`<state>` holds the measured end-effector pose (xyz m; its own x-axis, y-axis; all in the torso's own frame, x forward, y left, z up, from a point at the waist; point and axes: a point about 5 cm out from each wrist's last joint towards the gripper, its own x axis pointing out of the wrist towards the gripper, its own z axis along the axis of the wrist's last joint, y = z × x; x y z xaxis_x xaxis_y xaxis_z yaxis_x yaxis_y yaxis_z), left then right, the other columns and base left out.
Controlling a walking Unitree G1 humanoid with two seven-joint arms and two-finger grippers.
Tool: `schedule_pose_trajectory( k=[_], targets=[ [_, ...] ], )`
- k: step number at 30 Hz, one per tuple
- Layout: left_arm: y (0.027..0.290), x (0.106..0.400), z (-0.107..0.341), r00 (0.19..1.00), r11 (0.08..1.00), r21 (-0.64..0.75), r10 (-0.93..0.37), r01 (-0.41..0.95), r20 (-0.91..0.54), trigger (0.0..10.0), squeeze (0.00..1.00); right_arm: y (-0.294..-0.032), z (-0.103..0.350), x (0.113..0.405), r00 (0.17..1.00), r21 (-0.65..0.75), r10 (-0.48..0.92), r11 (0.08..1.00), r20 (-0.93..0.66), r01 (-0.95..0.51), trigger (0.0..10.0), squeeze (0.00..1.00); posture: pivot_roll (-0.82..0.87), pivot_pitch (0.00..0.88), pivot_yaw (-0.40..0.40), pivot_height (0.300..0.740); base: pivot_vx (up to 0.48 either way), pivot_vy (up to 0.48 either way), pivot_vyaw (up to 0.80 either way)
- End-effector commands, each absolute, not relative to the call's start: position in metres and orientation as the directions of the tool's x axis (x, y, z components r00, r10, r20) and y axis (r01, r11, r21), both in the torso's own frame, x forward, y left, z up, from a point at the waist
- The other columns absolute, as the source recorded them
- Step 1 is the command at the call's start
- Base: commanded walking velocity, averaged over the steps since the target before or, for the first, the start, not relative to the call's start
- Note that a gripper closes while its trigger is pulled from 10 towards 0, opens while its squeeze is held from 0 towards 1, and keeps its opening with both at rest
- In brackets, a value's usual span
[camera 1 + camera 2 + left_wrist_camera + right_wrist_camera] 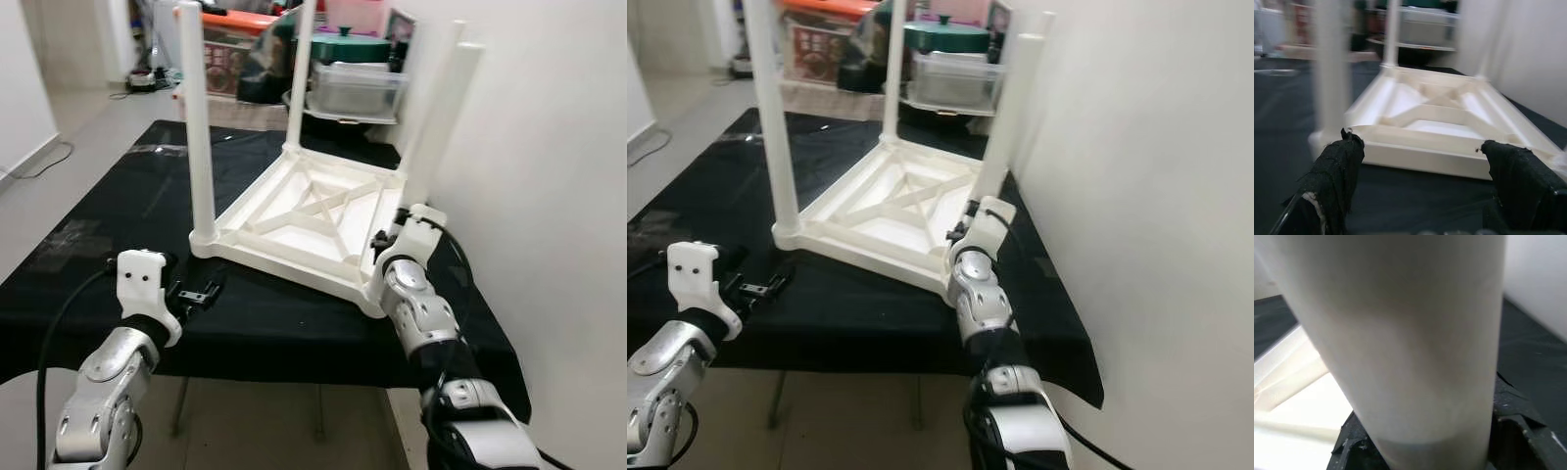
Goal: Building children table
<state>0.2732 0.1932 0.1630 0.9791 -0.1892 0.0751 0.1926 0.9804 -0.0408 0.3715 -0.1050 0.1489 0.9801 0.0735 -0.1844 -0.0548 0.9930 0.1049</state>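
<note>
Fingers (1508, 431) of the right gripper (390, 235) close around the white plastic leg (441, 117) at the upturned white plastic children's table (304, 220), 3 o'clock corner, on the black-draped bench (88, 264). Left gripper (196, 294) fingers are spread, empty. Seat the leg vertically, pressing straight down.

Hidden and blurred bits

I'm seeing the leg (1400, 342) smearing into a pale blur, covering my right gripper (384, 242); the far legs' tops (186, 8) are running off frame.
</note>
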Motion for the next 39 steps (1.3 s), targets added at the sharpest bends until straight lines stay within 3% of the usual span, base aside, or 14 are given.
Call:
schedule_pose_trajectory(
  k=[1,4,5,13,15,18,21,27,28,32,33,37,38,39],
  targets=[
    [0.188,0.276,0.162,0.974,0.974,-0.047,-0.218,0.221,0.069,10.0,0.0,-0.091,0.14,0.368,0.96,0.14,0.188,0.977,-0.208,-0.161,10.0,1.0,0.13,0.0,-0.125,0.74,0.0,0.0,0.0],
    [0.187,0.277,0.162,0.974,0.974,-0.046,-0.217,0.22,0.07,10.0,0.0,-0.081,0.153,0.371,0.941,0.178,0.298,0.946,-0.161,-0.269,10.0,1.0,0.13,0.0,-0.128,0.74,0.0,0.0,0.0],
    [0.187,0.277,0.162,0.974,0.975,-0.047,-0.215,0.218,0.072,10.0,0.0,-0.072,0.165,0.373,0.903,0.174,0.419,0.9,-0.095,-0.4,10.0,0.0,0.13,0.0,-0.128,0.74,0.0,0.0,0.0],
    [0.188,0.277,0.162,0.974,0.975,-0.046,-0.213,0.217,0.078,10.0,0.0,-0.051,0.18,0.36,0.648,0.038,0.762,0.648,-0.025,-0.761,10.0,0.0,0.13,0.0,-0.135,0.74,0.0,0.0,0.0],
    [0.187,0.276,0.162,0.974,0.975,-0.046,-0.212,0.216,0.081,10.0,0.0,-0.047,0.163,0.365,0.686,0.011,0.721,0.69,-0.096,-0.724,0.0,0.0,0.14,0.0,-0.138,0.74,0.0,0.0,0.0],
    [0.187,0.276,0.162,0.974,0.975,-0.046,-0.212,0.216,0.081,10.0,0.0,-0.051,0.154,0.372,0.78,0.034,0.609,0.791,-0.14,-0.611,0.0,0.0,0.15,0.0,-0.139,0.74,0.0,0.0,0.0],
    [0.187,0.274,0.163,0.974,0.975,-0.049,-0.212,0.217,0.082,10.0,0.0,-0.122,0.121,0.381,0.918,-0.037,-0.203,0.979,-0.339,0.203,0.0,0.0,0.15,0.0,-0.138,0.74,0.0,0.0,0.0],
    [0.187,0.273,0.163,0.973,0.973,-0.054,-0.217,0.222,0.082,10.0,0.0,-0.147,0.117,0.365,0.858,-0.154,-0.411,0.912,-0.309,0.381,0.0,0.0,0.13,0.0,-0.132,0.74,0.0,0.0,0.0],
    [0.187,0.274,0.163,0.972,0.973,-0.052,-0.221,0.225,0.08,10.0,0.0,-0.138,0.122,0.364,0.894,-0.122,-0.336,0.942,-0.296,0.313,10.0,0.0,0.12,0.0,-0.125,0.74,0.0,0.0,0.0],
    [0.185,0.275,0.162,0.97,0.971,-0.05,-0.228,0.232,0.078,10.0,0.0,-0.103,0.145,0.366,0.991,0.005,0.01,1.0,-0.134,-0.009,10.0,0.0,0.12,0.0,-0.122,0.74,0.0,0.0,0.0],
    [0.185,0.275,0.162,0.97,0.971,-0.051,-0.23,0.234,0.078,10.0,0.0,-0.095,0.152,0.367,0.992,0.054,0.101,0.994,-0.081,-0.096,10.0,0.92,0.13,0.0,-0.123,0.74,0.0,0.0,0.0],
    [0.186,0.275,0.161,0.97,0.97,-0.052,-0.231,0.236,0.077,10.0,0.0,-0.086,0.163,0.372,0.973,0.065,0.228,0.972,-0.02,-0.227,2.3,1.0,0.13,0.0,-0.124,0.74,0.0,0.0,0.0],
    [0.186,0.275,0.161,0.97,0.97,-0.052,-0.231,0.236,0.077,10.0,0.0,-0.087,0.171,0.377,0.966,0.031,0.259,0.965,0.0,-0.259,0.0,0.18,0.13,0.0,-0.127,0.74,0.0,0.0,0.0],
    [0.186,0.275,0.16,0.97,0.971,-0.052,-0.231,0.235,0.077,10.0,0.0,-0.089,0.177,0.381,0.962,0.003,0.272,0.962,0.002,-0.272,0.0,0.0,0.13,0.0,-0.127,0.74,0.0,0.0,0.0]
  ],
)
